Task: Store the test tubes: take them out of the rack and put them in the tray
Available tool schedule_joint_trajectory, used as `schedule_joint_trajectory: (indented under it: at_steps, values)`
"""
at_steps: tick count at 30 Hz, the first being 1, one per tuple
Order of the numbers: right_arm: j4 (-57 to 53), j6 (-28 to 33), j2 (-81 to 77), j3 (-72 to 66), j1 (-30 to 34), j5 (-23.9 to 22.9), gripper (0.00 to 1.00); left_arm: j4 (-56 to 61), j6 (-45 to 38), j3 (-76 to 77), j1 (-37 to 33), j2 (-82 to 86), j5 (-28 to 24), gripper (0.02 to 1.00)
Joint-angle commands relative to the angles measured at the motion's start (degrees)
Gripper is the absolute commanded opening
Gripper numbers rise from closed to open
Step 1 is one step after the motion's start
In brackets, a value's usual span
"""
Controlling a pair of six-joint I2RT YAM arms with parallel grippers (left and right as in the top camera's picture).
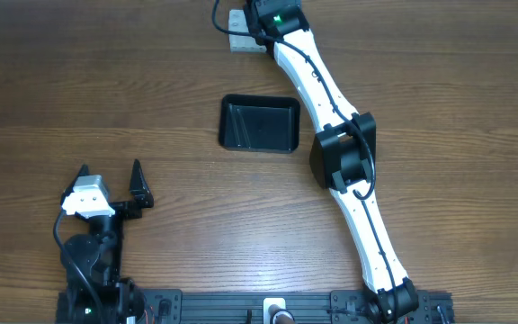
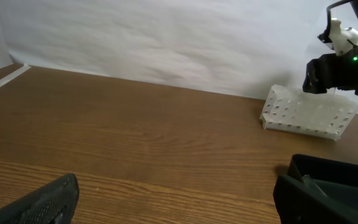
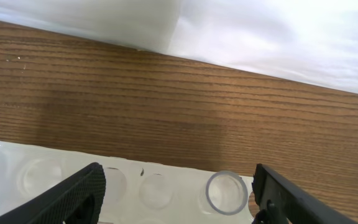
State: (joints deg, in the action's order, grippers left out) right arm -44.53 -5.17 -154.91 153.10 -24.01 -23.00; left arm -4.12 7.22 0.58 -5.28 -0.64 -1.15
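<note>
Overhead, the right arm reaches across the wooden table to the white test-tube rack, which stands farthest from the arm bases. The black tray lies between the rack and the bases, well apart from the rack. At the wrist, the right gripper hangs above the rack top with its fingers spread wide, pinching nothing. One clear test tube stands upright in its hole. Its long axis points toward the camera, so only the round mouth is seen. The tube lies between the two fingers but off centre, closer to one of them; the neighbouring holes appear vacant. A small sideways correction is probably needed before descending to grasp. The left gripper, likewise spread and empty, rests near its own base, so the right arm is much the nearer.
</note>
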Motion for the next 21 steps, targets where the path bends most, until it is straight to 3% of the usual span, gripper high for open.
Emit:
schedule_joint_trajectory:
  at_steps: [1, 21]
  values:
    - [-0.04, 0.09, 1.53, -0.24, -0.37, -0.66, 0.759, -0.24, -0.83, -0.24, -0.26, 0.11, -0.76, 0.998]
    - [-1.29, 0.09, 6.25, -0.2, -0.42, -0.66, 0.772, -0.24, -0.83, -0.24, -0.26, 0.11, -0.76, 0.996]
